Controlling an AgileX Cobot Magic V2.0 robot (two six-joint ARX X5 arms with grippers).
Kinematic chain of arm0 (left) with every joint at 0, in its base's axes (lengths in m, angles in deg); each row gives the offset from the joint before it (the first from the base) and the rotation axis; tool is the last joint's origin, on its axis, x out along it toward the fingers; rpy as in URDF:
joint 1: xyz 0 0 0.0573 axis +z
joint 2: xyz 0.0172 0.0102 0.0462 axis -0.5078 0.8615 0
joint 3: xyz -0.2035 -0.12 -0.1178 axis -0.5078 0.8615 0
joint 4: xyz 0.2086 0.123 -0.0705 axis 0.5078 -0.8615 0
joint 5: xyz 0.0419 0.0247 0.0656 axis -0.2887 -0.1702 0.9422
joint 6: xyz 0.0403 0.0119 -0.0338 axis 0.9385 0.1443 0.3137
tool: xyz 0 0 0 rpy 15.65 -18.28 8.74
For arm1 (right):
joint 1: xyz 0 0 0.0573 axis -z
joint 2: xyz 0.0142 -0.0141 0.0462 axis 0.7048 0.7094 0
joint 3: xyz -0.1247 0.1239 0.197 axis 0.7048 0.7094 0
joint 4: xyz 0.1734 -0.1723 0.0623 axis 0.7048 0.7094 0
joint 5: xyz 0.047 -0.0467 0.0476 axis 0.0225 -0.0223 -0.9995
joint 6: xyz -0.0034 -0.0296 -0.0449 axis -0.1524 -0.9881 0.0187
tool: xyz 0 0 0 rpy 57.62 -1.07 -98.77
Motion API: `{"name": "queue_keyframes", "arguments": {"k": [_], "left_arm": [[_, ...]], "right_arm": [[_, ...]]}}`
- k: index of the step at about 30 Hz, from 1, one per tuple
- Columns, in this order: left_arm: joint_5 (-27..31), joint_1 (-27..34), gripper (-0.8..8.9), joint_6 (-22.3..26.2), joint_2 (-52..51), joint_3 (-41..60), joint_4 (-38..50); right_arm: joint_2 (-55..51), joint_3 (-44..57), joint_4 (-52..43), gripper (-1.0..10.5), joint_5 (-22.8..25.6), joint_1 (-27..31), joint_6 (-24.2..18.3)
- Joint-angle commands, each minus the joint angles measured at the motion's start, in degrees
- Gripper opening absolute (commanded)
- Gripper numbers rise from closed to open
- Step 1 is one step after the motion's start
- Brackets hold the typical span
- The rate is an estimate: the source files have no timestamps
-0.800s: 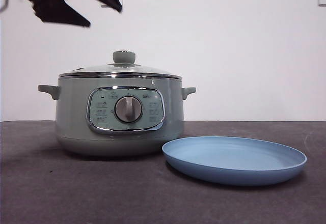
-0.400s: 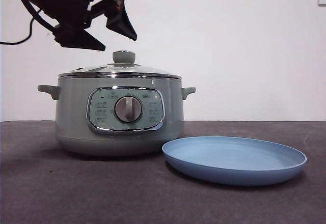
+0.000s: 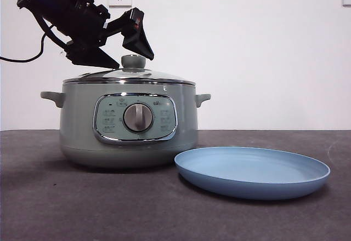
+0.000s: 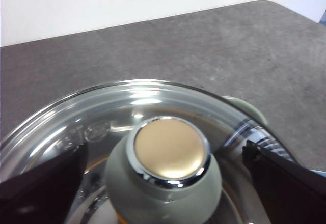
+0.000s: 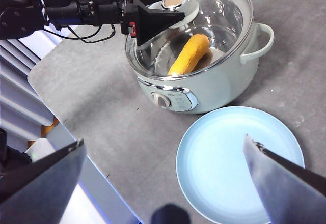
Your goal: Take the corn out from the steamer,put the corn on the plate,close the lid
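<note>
Astride the lid's (image 3: 129, 75) round knob, left claw (image 3: 131, 55) — spread, matte black

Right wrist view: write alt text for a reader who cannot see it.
The left tool, open, hovers at the lid knob of the green steamer, with the corn visible through the glass. The empty blue plate lies beside it.

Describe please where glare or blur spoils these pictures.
Left wrist view: glare streaks on the glass lid, the near knob soft. Right wrist view: the right hand blurred, the corn sharp. Front view: sharp, the left hand dark.
</note>
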Motion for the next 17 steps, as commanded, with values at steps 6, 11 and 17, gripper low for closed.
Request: {"name": "queue_keyframes", "arguments": {"k": [6, 11, 17], "left_arm": [[3.83, -1.9, 6.06, 1.6, 1.73, -0.15, -0.46], [5.14, -3.1, 4.42, 3.21, 1.73, -0.15, -0.02], [5.07, -3.19, 1.02, 3.17, 1.73, -0.13, 0.02]], "right_arm": [[0.0, -0.2, 1.09, 5.4, 0.11, -0.13, -0.17], [0.02, -0.2, 1.84, 5.4, 0.11, -0.13, -0.22], [0.02, -0.2, 1.9, 5.4, 0.11, -0.11, -0.22]]}}
